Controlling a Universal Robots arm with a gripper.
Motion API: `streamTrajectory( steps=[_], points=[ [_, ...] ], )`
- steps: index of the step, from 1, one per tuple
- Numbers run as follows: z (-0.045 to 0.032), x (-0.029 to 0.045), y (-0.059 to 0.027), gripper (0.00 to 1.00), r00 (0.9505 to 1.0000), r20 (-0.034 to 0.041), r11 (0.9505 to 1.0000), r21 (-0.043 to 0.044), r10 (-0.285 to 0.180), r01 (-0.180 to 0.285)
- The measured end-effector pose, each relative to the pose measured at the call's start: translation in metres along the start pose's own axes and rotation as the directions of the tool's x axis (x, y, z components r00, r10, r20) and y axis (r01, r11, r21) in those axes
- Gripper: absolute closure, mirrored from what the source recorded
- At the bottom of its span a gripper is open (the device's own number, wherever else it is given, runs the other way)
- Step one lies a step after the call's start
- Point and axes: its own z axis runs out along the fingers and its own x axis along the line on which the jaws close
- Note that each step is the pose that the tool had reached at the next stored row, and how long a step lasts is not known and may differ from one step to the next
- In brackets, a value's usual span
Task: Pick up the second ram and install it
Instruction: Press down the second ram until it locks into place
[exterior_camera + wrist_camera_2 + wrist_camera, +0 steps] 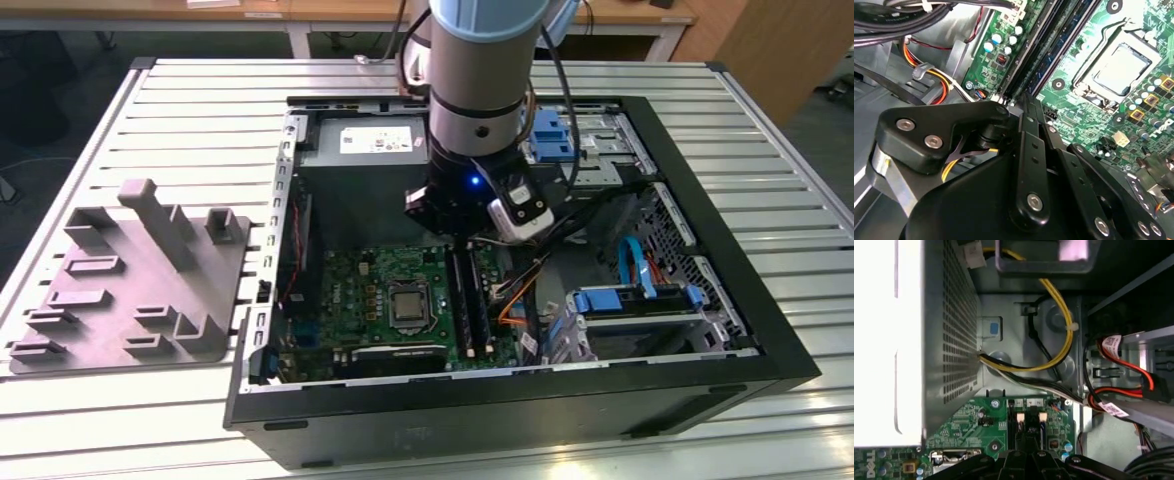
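The second ram (466,300) is a long dark stick lying in a memory slot on the green motherboard (387,290), inside the open computer case. A second dark stick sits right beside it. My gripper (461,240) reaches down into the case at the far end of those slots. In the second wrist view my gripper (1026,100) has its black fingers (1029,145) drawn together, tips down on the end of the ram (1051,55). The first wrist view shows the gripper (1026,437) between the white slot latches (1013,417).
The grey holder block (127,275) with upright posts stands on the slatted table at the exterior view's left. Inside the case are the processor socket (404,300), blue drive brackets (641,298), orange and yellow cables (929,80), and the case walls (507,410).
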Motion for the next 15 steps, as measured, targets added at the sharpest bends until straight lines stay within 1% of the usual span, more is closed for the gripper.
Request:
streamTrajectory(
  steps=[5, 8, 11, 15],
  points=[
    [0.0049, 0.0006, 0.0, 0.9, 1.0, 0.0002, 1.0, 0.0001, 0.0, 0.0],
    [0.0054, 0.0007, 0.0, 0.9, 1.0, 0.0, 1.0, 0.0005, 0.0, 0.0],
    [0.0083, 0.0008, -0.0001, 0.9, 1.0, 0.0, 1.0, 0.0005, 0.0, 0.0],
    [0.0087, 0.0008, -0.0001, 0.9, 1.0, 0.0, 1.0, 0.0005, 0.0, 0.0]
  ],
)
